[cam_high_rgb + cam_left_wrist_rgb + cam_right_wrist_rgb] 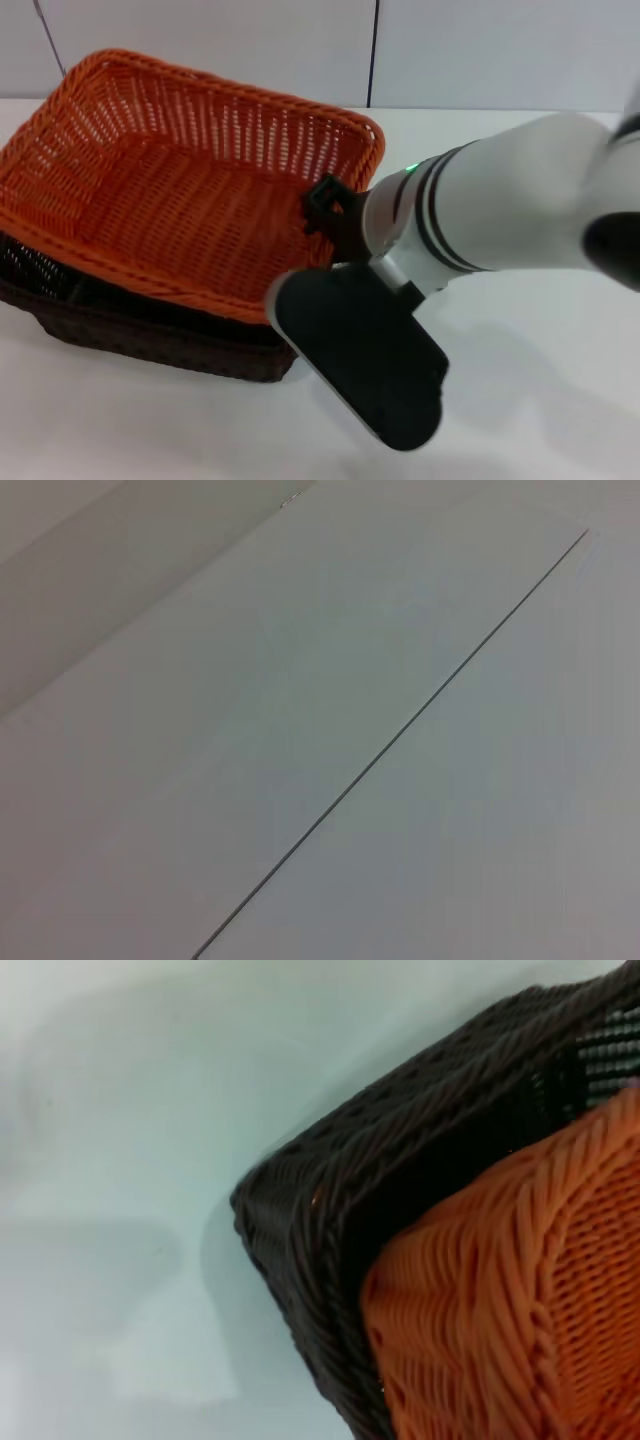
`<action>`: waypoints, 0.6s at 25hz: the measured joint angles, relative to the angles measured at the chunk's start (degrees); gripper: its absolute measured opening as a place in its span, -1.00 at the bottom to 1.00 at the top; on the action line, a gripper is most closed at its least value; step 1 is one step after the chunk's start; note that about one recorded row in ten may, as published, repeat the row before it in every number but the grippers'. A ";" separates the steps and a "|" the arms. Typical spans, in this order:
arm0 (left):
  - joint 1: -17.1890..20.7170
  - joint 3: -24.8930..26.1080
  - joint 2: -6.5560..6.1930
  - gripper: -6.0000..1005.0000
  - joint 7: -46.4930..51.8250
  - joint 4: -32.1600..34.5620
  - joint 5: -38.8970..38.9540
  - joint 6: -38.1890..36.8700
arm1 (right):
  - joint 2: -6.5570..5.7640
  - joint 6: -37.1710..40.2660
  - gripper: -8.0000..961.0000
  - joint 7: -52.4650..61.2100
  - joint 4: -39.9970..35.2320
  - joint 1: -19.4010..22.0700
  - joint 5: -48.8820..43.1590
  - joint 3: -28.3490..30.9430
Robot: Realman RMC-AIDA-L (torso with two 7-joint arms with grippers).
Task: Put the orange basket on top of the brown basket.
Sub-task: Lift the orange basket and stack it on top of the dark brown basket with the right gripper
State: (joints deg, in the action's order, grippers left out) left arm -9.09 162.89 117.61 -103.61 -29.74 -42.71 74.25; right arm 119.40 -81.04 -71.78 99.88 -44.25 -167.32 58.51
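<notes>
A: Baskets, head view: the orange basket (170,190) sits nested on the brown basket (150,335), tilted, its right side raised; both stand on the white table (540,400).

B: Position of the right gripper (322,205)?

A: At the orange basket's near-right rim, a black finger over the braided edge. Whether the fingers are spread or clamped on the rim cannot be told, as the forearm hides them.

B: Right wrist view?

A: A corner of the brown basket (330,1230) with the orange basket (510,1300) inside it, rims well apart.

B: Left gripper?

A: Not visible; its wrist camera shows only a pale panelled surface (300,730).
</notes>
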 joint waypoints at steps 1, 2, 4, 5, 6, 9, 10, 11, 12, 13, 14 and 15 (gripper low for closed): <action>0.03 -0.13 0.00 0.47 0.16 0.01 -0.01 0.09 | -0.02 0.69 -0.35 0.50 -0.75 -0.33 -0.01 -0.08; 0.09 -0.25 0.00 0.47 0.37 0.02 -0.01 0.23 | -0.02 1.62 -0.35 0.66 -1.14 -0.33 -0.01 -0.10; 0.12 -0.32 -0.04 0.47 0.66 0.03 0.00 0.39 | -0.14 4.93 -0.35 0.56 -1.49 0.53 -0.01 -0.31; 0.12 -0.32 -0.04 0.47 0.77 0.03 0.00 0.45 | -0.18 6.37 -0.35 0.44 -1.83 0.86 -0.01 -0.46; 0.13 -0.32 -0.05 0.47 0.78 0.03 -0.01 0.60 | -0.23 7.92 -0.35 0.37 -2.52 1.11 -0.01 -0.73; 0.13 -0.31 -0.06 0.47 0.78 0.03 0.00 0.94 | -0.24 11.20 -0.35 0.36 -4.76 1.39 -0.05 -1.97; 0.13 -0.31 -0.07 0.47 0.77 0.03 0.00 1.02 | -0.24 12.06 -0.35 0.43 -5.25 1.43 -0.06 -2.61; 0.13 -0.31 -0.08 0.47 0.77 0.03 0.00 1.07 | -0.25 12.61 -0.35 0.44 -5.68 1.45 -0.09 -3.23; 0.13 -0.30 -0.08 0.47 0.77 0.03 0.00 1.10 | -0.26 13.03 -0.35 0.42 -6.07 1.45 -0.11 -3.72; 0.11 -0.30 -0.09 0.47 0.77 0.03 0.00 1.20 | -0.29 14.49 -0.35 0.48 -7.07 1.47 -0.16 -4.60; 0.11 -0.30 -0.09 0.47 0.77 0.03 0.00 1.20 | -0.29 14.49 -0.35 0.48 -7.07 1.47 -0.16 -4.60; 0.11 -0.29 -0.10 0.47 0.78 0.03 0.00 1.26 | -0.34 15.25 -0.35 0.48 -7.56 1.58 -0.19 -4.97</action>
State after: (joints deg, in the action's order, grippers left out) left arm -8.98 162.60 117.52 -102.84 -29.71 -42.71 75.51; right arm 119.06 -65.79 -71.30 92.32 -42.67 -167.52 53.54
